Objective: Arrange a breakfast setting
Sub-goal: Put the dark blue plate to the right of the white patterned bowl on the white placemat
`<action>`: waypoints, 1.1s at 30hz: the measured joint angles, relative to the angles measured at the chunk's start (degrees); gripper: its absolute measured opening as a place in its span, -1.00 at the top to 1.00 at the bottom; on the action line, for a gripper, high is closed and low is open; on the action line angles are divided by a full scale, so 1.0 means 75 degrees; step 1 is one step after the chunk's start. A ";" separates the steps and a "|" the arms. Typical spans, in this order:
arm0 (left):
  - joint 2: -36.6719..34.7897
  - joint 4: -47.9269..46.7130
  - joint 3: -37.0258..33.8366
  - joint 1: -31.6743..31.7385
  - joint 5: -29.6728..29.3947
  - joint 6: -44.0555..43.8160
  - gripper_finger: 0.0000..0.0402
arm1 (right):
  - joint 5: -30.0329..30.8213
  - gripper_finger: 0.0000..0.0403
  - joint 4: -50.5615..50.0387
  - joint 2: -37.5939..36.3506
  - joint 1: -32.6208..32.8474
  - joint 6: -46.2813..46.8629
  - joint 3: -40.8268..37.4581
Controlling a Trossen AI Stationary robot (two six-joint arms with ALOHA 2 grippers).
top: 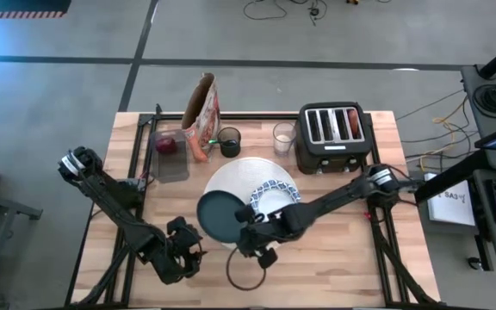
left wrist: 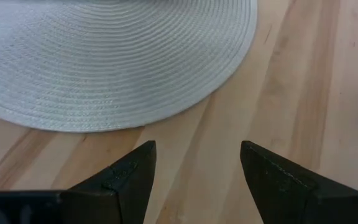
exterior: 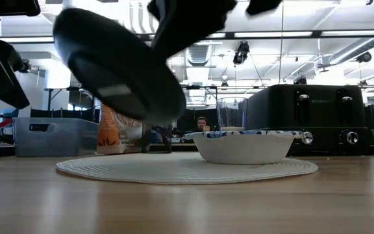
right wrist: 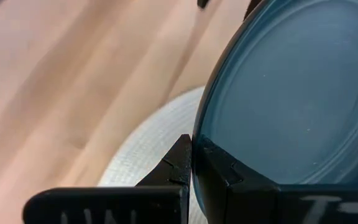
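The dark green plate (top: 218,215) is in the air over the near left part of the round white mat (top: 239,176). It is tilted in the low view (exterior: 119,65). My right gripper (top: 252,234) is shut on it. The blue-and-white bowl (top: 274,196) stands on the mat, as the low view (exterior: 242,146) also shows. The clear glass (top: 282,138) stands beyond the mat. The red apple (top: 168,145) lies in a clear tub at the far left. My left gripper (top: 183,251) is open and empty, near the mat's near left edge (left wrist: 104,62). I see no spoon or bagel. My right gripper pinches the plate's rim (right wrist: 205,134) between its two fingers, one finger (right wrist: 176,163) on one face and the other (right wrist: 235,177) on the other. It comes from the table's right side. The plate is lifted clear of the mat and tilted.
The black four-slot toaster (top: 334,138) stands at the far right. A brown paper bag (top: 203,108), a dark cup (top: 229,142) and an orange thing (top: 198,151) stand at the far middle. A thin dark loop of cable hangs from my right gripper over the wood.
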 joint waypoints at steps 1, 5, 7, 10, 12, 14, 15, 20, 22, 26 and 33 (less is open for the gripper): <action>0.0000 0.0003 0.0000 0.0001 -0.0003 -0.0060 -0.09 | -0.0003 0.96 -0.0006 0.0067 -0.0053 -0.0046 -0.0003; 0.0000 -0.0019 0.0000 0.0005 -0.0143 -0.0225 -0.09 | 0.0003 0.96 0.0026 0.0341 -0.0285 -0.0107 -0.0003; 0.0000 -0.0034 0.0000 0.0006 -0.0149 -0.0308 -0.09 | 0.0006 0.96 0.0021 0.0501 -0.0394 -0.0113 -0.0003; 0.0000 -0.0075 0.0000 0.0006 -0.0149 -0.0388 -0.09 | 0.0007 0.96 0.0020 0.0649 -0.0515 -0.0115 -0.0012; 0.0000 -0.0158 0.0000 0.0006 -0.0152 -0.0458 -0.09 | 0.0009 0.96 0.0066 0.0675 -0.0557 -0.0116 -0.0012; 0.0000 -0.0208 0.0000 0.0006 -0.0172 -0.0512 -0.09 | 0.0006 0.96 0.0052 0.0675 -0.0591 -0.0116 -0.0012; 0.0000 -0.0245 0.0000 0.0006 -0.0204 -0.0542 -0.09 | 0.0012 0.96 0.0052 0.0675 -0.0611 -0.0131 -0.0012; 0.0000 -0.0391 0.0000 0.0006 -0.0268 -0.0707 -0.09 | 0.0128 0.96 0.0044 0.0675 -0.0738 -0.0183 -0.0012; 0.0000 -0.0390 0.0000 0.0006 -0.0270 -0.0710 -0.09 | 0.0142 0.96 0.0034 0.0675 -0.0771 -0.0183 -0.0012; 0.0000 -0.0388 -0.0001 0.0006 -0.0358 -0.0724 -0.09 | 0.0129 0.96 0.0003 0.0675 -0.0828 -0.0109 -0.0025; 0.0000 -0.0405 0.0000 0.0012 -0.0385 -0.0730 -0.09 | 0.0149 0.96 -0.0018 0.0675 -0.0894 0.0573 -0.0026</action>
